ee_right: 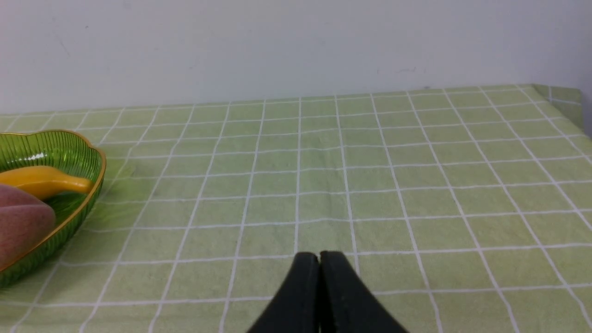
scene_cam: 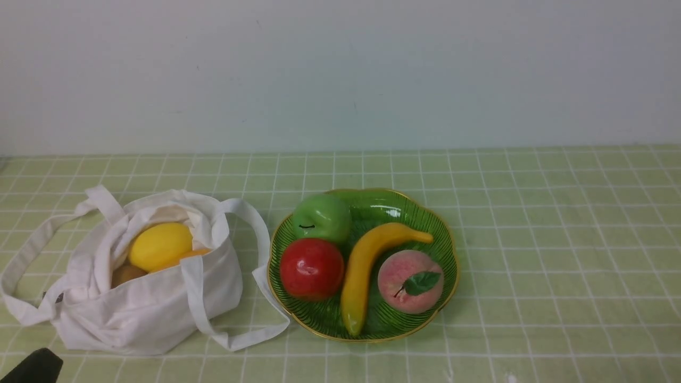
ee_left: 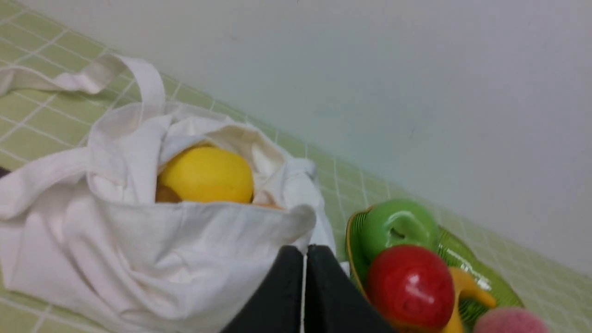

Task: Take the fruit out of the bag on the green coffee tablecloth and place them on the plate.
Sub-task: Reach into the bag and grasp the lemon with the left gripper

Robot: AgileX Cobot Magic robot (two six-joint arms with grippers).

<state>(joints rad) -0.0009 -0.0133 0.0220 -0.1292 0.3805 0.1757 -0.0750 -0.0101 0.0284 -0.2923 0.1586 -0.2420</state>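
Three glossy toy fruits (scene_cam: 159, 250), yellow oval lemon (ee_left: 206, 175) uppermost, lie in the soft white cloth bag (scene_cam: 143, 308) near the left edge of the table (scene_cam: 558, 239). The left claw (ee_left: 304, 259) and right claw (ee_right: 319, 259) are pressed together, empty. Hazards: snagging cloth; roll-off from the crowded ribbed green plate (scene_cam: 455, 255).

The bag (scene_cam: 143, 308) is white and the lemon (scene_cam: 159, 246) is yellow. The plate (scene_cam: 393, 319) is dark green with a gold rim. The tablecloth (scene_cam: 558, 239) is pale green with white squares.
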